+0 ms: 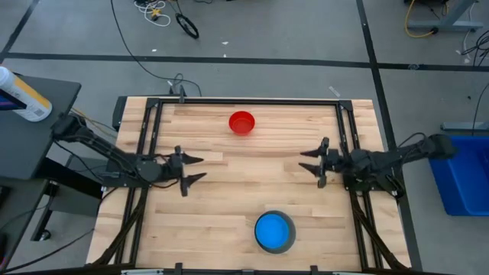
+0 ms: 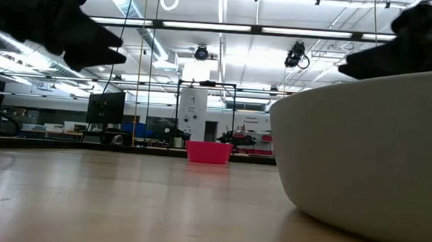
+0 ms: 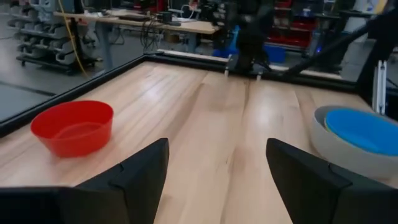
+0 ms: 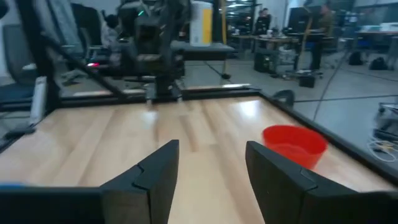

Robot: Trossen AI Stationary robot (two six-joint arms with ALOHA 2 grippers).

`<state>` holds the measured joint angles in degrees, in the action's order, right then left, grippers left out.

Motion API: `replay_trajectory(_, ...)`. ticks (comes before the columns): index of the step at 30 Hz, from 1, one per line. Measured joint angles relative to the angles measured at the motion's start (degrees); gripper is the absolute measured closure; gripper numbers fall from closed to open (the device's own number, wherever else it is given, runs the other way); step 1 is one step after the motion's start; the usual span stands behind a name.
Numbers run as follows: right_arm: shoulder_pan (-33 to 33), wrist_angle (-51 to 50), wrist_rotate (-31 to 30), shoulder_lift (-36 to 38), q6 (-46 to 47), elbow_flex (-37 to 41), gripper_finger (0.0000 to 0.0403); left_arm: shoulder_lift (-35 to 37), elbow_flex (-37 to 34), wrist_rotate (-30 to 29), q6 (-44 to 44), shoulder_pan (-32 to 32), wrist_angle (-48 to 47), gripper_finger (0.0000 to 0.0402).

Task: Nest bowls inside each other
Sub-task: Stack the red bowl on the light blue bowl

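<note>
A red bowl (image 1: 241,122) stands upright on its base near the table's far edge, also seen in the left wrist view (image 3: 73,127) and the right wrist view (image 4: 294,144). A light blue bowl (image 1: 273,230) sits inside a pale grey bowl (image 1: 290,240) near the front edge; the grey bowl (image 2: 364,160) fills the right of the low view. My left gripper (image 1: 202,168) hovers open at the table's left side, pointing right. My right gripper (image 1: 303,160) hovers open at the right side, pointing left. Neither has anything between its fingers.
A black metal frame (image 1: 244,100) runs along the table's far edge and both sides. Bare wood lies between the two grippers. Off the table stand a blue bin (image 1: 462,179) at the right and a bottle (image 1: 23,95) on a dark side table at the left.
</note>
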<state>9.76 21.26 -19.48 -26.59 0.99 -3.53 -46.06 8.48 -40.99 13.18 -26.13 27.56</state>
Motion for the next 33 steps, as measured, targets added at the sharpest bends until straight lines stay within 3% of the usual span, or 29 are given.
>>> replay_trajectory(6,-15.7,1.4,19.2,-15.4,0.0,-10.7,0.0206,0.3,-1.2,-0.6,-3.5,-0.2,0.3,0.0127)
replay_trajectory(13,-23.8,3.6,36.2,-48.8,-3.9,-31.3,0.0215,0.3,-1.2,-9.3,-9.7,-0.2,0.2,0.0127)
replay_trajectory(16,-24.0,2.2,36.4,-59.0,-6.0,-38.3,0.0222,0.3,-1.2,-11.8,-10.2,-0.2,-0.1,0.0127)
replay_trajectory(19,-24.0,1.0,35.8,-63.7,-7.9,-41.1,0.0224,0.3,-1.2,-11.8,-10.2,-0.2,-0.4,0.0127)
replay_trajectory(23,-23.8,3.5,29.2,-63.8,-10.0,-40.9,0.0219,0.3,-1.2,-11.9,-10.2,-0.2,-2.1,0.0127)
replay_trajectory(26,-24.2,3.1,27.9,-63.7,-11.4,-40.7,0.0207,0.3,-1.2,-12.0,-10.7,-0.2,-2.1,0.0127)
replay_trajectory(30,-24.0,1.9,15.4,-63.7,2.0,-40.7,0.0199,0.4,-1.2,-14.6,-14.5,-0.2,-0.8,0.0127)
replay_trajectory(33,-24.2,3.0,20.1,-64.2,-0.9,-40.7,0.0203,0.4,-1.2,-17.2,-16.4,-0.2,-0.1,0.0127)
